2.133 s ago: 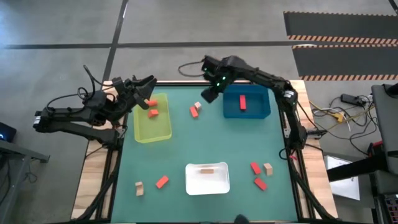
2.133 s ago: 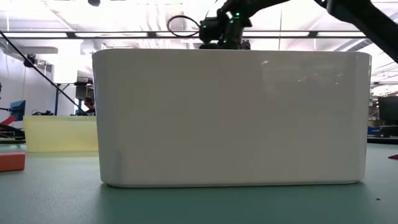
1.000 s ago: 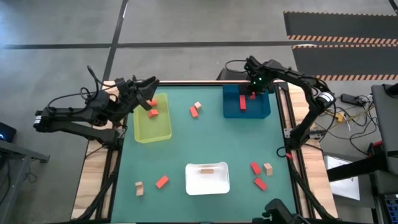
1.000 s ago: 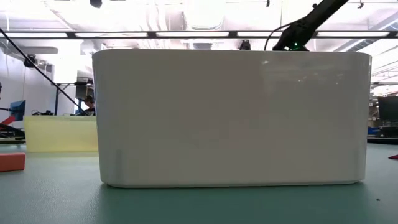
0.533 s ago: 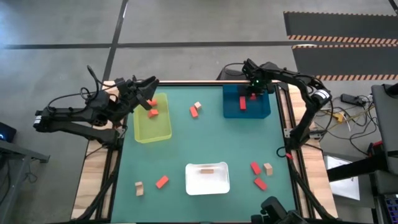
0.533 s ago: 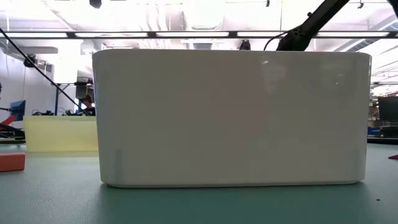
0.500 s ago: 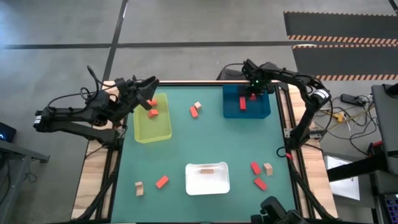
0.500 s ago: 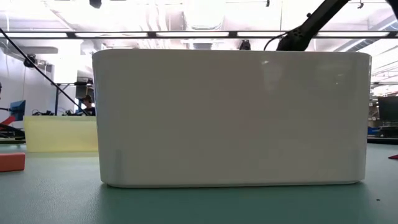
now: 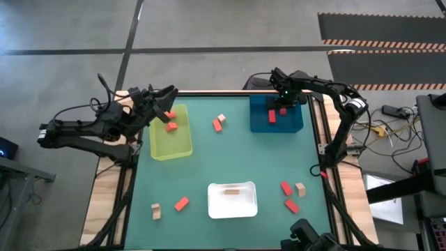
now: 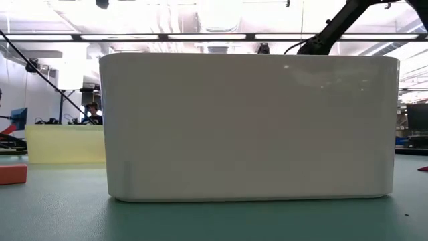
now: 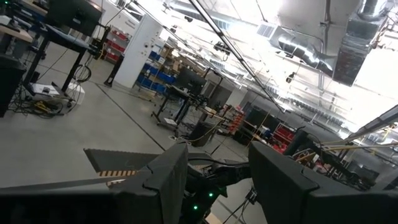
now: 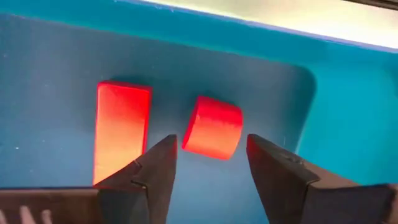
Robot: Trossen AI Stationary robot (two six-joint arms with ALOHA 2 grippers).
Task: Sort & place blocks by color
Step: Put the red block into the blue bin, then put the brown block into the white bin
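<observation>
Your right end effector hangs over the blue tray, at its far corner, with the fingers standing apart and nothing between them. The red block lies on the tray floor just past the fingertips, free of both, beside a longer red block already lying there. Judging by that, the drop looks done, so the step in hand is a clean exit: lift straight up before you swing away, and keep the fingers spread so neither pad drags the short block across the tray (the tray wall is close on that side, so a sideways move risks clipping it).

Your left end effector waits at the far corner of the yellow-green tray, which has two orange-red blocks in it. Its fingers show a gap between them in its own wrist view with nothing in it, so treat it as open and empty.

For the next pick, the nearest loose pieces are the red block and tan block lying on the green surface between the two far trays. More blocks sit near the white tray, on both sides. Check each colour from above before you commit, since orange-red and deeper red look close.
</observation>
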